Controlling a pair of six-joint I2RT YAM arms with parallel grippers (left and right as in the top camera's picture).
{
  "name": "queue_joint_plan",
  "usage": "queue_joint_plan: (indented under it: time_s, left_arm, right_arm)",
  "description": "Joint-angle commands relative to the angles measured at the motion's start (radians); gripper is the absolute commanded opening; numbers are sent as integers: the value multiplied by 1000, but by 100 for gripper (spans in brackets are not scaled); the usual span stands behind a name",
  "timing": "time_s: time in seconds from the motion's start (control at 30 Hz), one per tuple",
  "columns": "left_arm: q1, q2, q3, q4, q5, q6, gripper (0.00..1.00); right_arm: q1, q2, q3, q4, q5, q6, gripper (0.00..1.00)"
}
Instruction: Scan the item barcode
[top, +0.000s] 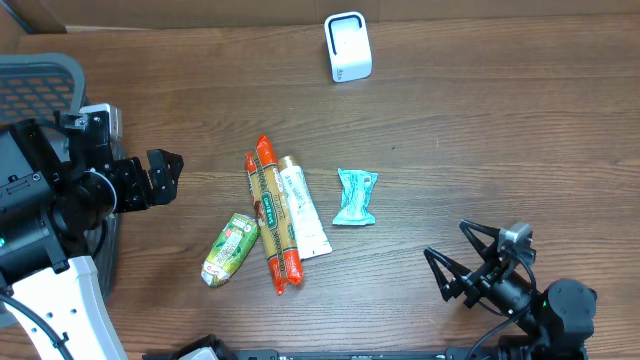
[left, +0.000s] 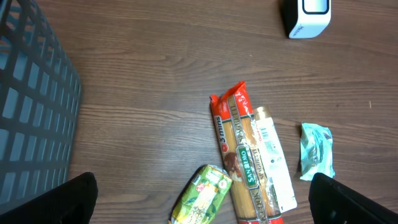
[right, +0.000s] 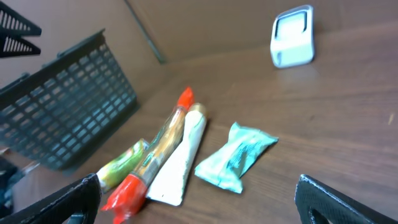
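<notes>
We see both jaws released, empty. Scanner (top: 348, 47) stands upper centre; pasta (top: 273, 213), tube (top: 303, 210), green pouch (top: 229, 250), teal pouch (top: 354, 196) lie mid-frame.

Overhead straight down, left wrist steep, right wrist low, perhaps nearer, sharing scanner (top: 348, 47)

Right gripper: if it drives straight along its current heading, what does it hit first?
Possibly the teal packet. In the overhead view the open right gripper points at it with nothing between them. But the gripper's height is unclear, so it might pass above.
</notes>
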Motion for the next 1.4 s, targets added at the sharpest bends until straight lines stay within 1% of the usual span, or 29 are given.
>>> queue_joint_plan:
  time_s: [0.0,0.1,0.23,0.33,0.47,0.57,0.7,0.77,0.83,0.87,0.9,0.93,0.97,1.03,1.07,1.1,1.2,1.27,1.33,1.37]
  left_arm:
    - [5,6,-1,0,19,23,99]
    - [5,6,-1,0,19,23,100]
    - [5,6,-1,0,19,23,100]
    - [5,6,-1,0,19,23,100]
    - [5,6,-1,0,19,23,100]
    - [5,6,-1,0,19,23,100]
    - [5,6,-1,0,19,23,99]
    - [5,6,-1,0,19,23,100]
    - [5,6,-1,0,19,23,100]
    - [5,6,-1,0,19,23,100]
    - [5,6,-1,0,19,23,100]
    - [5,6,-1,0,19,23,100]
    - [5,6,-1,0,19,23,100]
    - [5,6,-1,0,19,23,100]
    - [5,6,-1,0,19,23,100]
    - [5,6,-1,0,19,23,100]
    - [5,6,-1,0,19,23,100]
    - [5,6,-1,0,19,23,99]
    - [5,6,-1,0,19,23,100]
    - [5,6,-1,0,19,23,99]
  right_arm:
    - [7,137,115,-8,-68,-20,100]
    - [8,342,243,-67,-73,-23,100]
    - [54,603,458,-224,-48,-134,100]
    - [134,793,645,-380,95,-153,100]
    - [301,1041,887,-565,301,-152,100]
    - [415,1196,1003,-600,342,-152,100]
    - [498,1345,1036,-488,310,-110,100]
    - [512,1389,1036,-454,295,-111,100]
    - [515,1433,1036,-414,323,-109,99]
    - [515,1464,1036,-396,357,-63,92]
    - [513,1485,1036,-389,396,7,89]
    - [510,1516,1036,-385,453,104,88]
    - [510,1541,1036,-385,499,169,88]
    - [514,1592,1036,-369,546,245,87]
    - [518,1611,1036,-359,552,252,85]
    - [525,1644,1036,-340,561,254,80]
    - [533,1711,1036,-306,579,284,78]
    - [534,1744,1036,-301,580,305,72]
    - [534,1769,1035,-300,579,310,61]
    - [534,1776,1035,-300,580,310,59]
